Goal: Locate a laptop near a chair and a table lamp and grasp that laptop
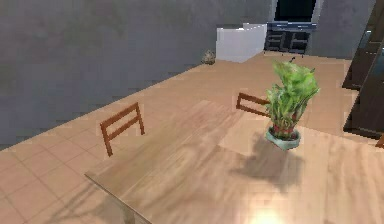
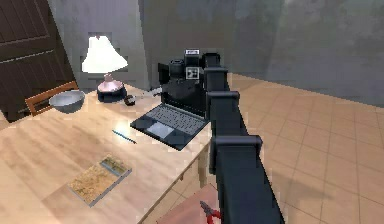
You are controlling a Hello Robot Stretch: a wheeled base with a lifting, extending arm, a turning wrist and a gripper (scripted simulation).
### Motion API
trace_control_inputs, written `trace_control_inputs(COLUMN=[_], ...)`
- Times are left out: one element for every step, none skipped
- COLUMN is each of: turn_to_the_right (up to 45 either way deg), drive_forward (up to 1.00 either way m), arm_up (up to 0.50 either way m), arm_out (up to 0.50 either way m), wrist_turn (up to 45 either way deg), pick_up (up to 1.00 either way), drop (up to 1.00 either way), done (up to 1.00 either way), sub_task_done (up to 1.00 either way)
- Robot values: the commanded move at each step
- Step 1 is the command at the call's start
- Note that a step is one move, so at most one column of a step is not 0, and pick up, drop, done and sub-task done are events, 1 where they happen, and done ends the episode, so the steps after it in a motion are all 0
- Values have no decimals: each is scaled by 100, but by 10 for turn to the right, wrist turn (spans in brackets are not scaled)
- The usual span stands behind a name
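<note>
Arm side view: gripper (image 2: 172, 74) at laptop (image 2: 168, 122) on wooden table (image 2: 50, 150).
Laptop stands lid-up near the table edge, just beside the arm (image 2: 235, 140). Table lamp (image 2: 103, 58) w/ white shade is near it, w/ bowl (image 2: 67, 100) and chair (image 2: 42, 96) further to the view's left. Gripper is in front of the laptop screen; cannot tell whether it grips anything. Pen (image 2: 123, 133) and flat board (image 2: 98, 180) lie on the tabletop. Fwd view: potted plant (image 1: 288, 100) on a table, second chair (image 1: 122, 126) at its far side.

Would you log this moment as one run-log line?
arm extended | gripper at black laptop on wooden table, hold unclear | white-shaded table lamp nearby
</note>
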Motion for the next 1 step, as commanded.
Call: trace_control_inputs(turn_to_the_right=[0], drive_forward=[0], arm_up=[0], arm_out=[0], wrist_turn=[390], pick_up=[0], drop=[0], done=[0], sub_task_done=[0])
